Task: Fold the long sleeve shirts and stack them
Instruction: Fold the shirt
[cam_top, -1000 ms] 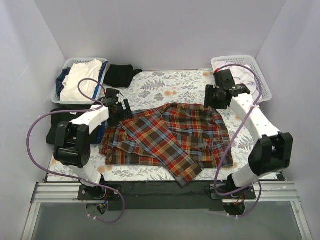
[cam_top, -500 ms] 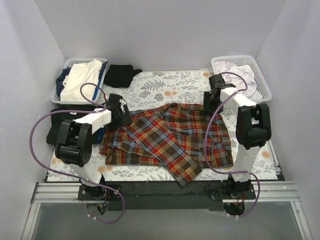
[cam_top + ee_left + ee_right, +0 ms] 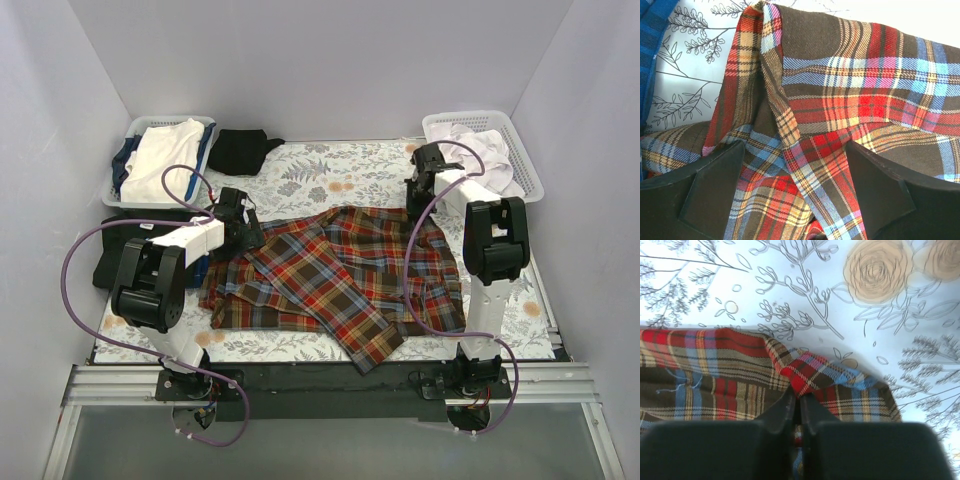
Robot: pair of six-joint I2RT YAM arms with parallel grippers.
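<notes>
The tartan plaid long sleeve shirt [image 3: 340,270] lies crumpled and partly folded across the middle of the flowered table cover. A black shirt [image 3: 240,150] lies bunched at the back left. My left gripper [image 3: 245,225] hangs over the plaid shirt's left edge. In the left wrist view it [image 3: 795,185] is open, with a ridge of plaid cloth [image 3: 840,120] between the fingers [image 3: 880,190], not pinched. My right gripper [image 3: 418,197] is at the shirt's far right corner. In the right wrist view it [image 3: 800,397] is shut on a small raised fold of the plaid edge [image 3: 810,372].
A white basket [image 3: 205,125] at the back left holds white and navy clothes. Another white basket [image 3: 520,150] at the back right holds pale cloth. Blue cloth [image 3: 655,20] lies just left of the plaid shirt. White walls close in three sides.
The right arm swung in and down to the plaid shirt's far right corner, and its gripper went from open to shut on the cloth edge. The left gripper barely shifted.
</notes>
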